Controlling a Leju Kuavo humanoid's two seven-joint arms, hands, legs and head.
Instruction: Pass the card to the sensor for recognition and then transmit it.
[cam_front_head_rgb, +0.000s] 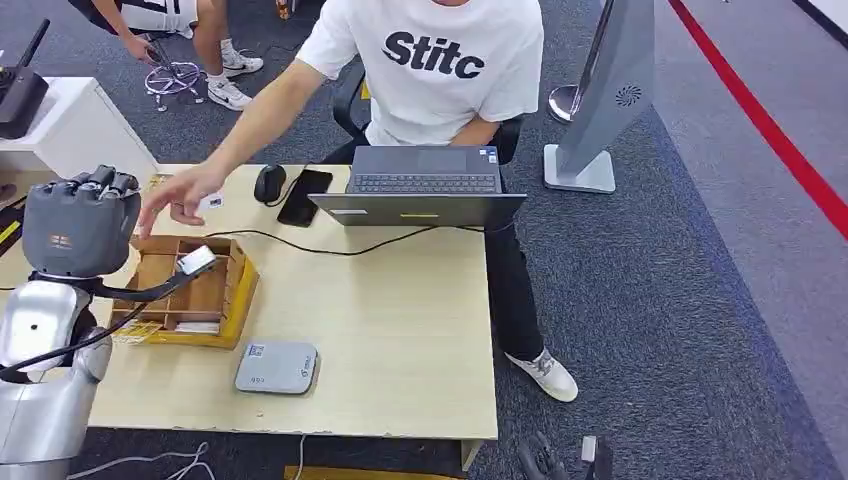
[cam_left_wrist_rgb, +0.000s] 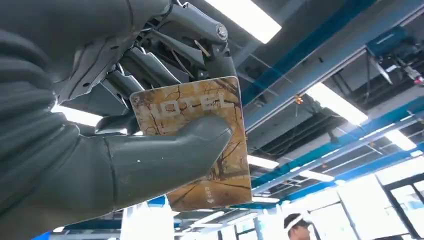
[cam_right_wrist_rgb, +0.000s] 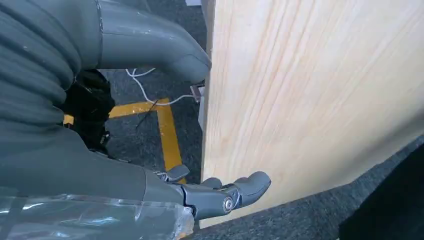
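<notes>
One card (cam_left_wrist_rgb: 200, 140) lettered "HOTEL" is pinched between thumb and fingers of the left hand (cam_left_wrist_rgb: 100, 125). The right hand (cam_right_wrist_rgb: 165, 150) is held empty, fingers loosely apart.

Pale wooden rectangular table (cam_front_head_rgb: 400, 330) carrying flat grey rounded sensor box (cam_front_head_rgb: 276, 367) near front edge, yellow-brown compartmented cardboard tray (cam_front_head_rgb: 232, 300) sitting just behind it at left, open dark grey laptop (cam_front_head_rgb: 420, 190) lying along far edge, black oval mouse (cam_front_head_rgb: 269, 183) and black slab phone (cam_front_head_rgb: 305, 196) lying left of laptop.
</notes>
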